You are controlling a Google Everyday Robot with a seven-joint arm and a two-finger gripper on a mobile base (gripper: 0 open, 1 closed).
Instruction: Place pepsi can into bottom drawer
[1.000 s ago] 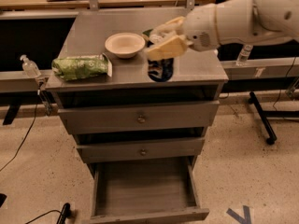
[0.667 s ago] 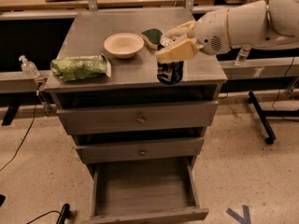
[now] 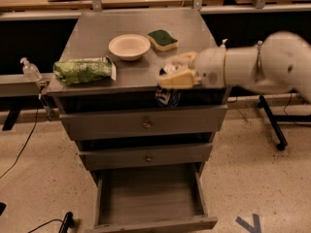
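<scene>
**Holding the Can Over the Drawer**

Clamping the pepsi can by its top in the gripper, hanging it just beneath the closed jaws, keeping the cabinet top just behind them, lining up with the open bottom drawer well below.

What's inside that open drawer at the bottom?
The bottom drawer shows only bare floor; its rear is hidden under the drawer above. The tool holds the pepsi can higher up.

Dim, warm light falls from above. The gripper, clasping the pepsi can at the front edge of the cabinet top, looks pale; the can is shadowed.
</scene>
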